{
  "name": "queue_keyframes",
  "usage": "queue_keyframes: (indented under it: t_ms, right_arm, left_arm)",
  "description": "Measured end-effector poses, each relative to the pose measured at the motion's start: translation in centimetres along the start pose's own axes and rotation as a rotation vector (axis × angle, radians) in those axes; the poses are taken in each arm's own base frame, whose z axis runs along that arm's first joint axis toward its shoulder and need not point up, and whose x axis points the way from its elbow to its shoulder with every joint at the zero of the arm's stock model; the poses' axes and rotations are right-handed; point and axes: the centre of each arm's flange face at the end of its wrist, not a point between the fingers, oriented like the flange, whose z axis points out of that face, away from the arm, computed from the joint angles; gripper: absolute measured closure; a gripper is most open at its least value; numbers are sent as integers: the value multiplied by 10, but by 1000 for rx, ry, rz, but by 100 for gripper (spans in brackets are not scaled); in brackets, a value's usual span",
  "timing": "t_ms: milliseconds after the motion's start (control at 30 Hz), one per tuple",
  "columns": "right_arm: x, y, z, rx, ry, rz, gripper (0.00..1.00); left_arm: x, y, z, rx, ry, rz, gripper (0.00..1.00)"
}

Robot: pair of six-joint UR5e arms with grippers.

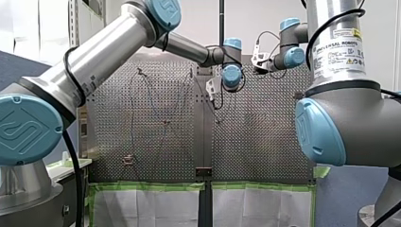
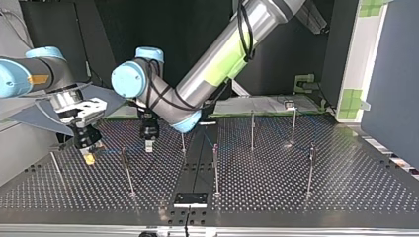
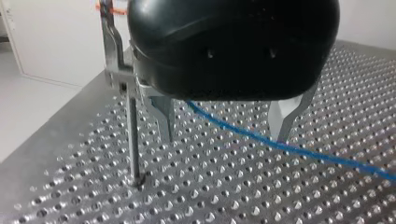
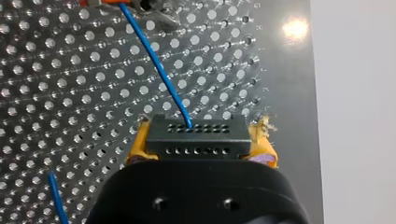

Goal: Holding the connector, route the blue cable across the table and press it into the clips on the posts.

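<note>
Now right pincer clenches connector, blue cable runs straight ahead to clip; left pincer, released, straddles cable beside post.

So the black rectangular connector, two rows of pin holes showing, sits squeezed between the yellow pads of my right gripper. The thin blue cable leaves its top row and curves gently away to an orange-tipped metal clip. Thin metal posts stand upright, well apart.
</note>
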Motion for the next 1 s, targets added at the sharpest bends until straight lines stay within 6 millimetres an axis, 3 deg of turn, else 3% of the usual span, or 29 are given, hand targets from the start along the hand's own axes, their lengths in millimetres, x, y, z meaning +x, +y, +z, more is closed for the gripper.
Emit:
queue_keyframes:
  t_ms: [600,1000]
  right_arm:
    - [-1,0,0,-3,-3,2,100]
    - [-1,0,0,-4,-3,2,100]
  left_arm:
    - [-49,-10,-48,68,-97,-56,0]
    - [-87,6,-70,43,-191,-104,0]
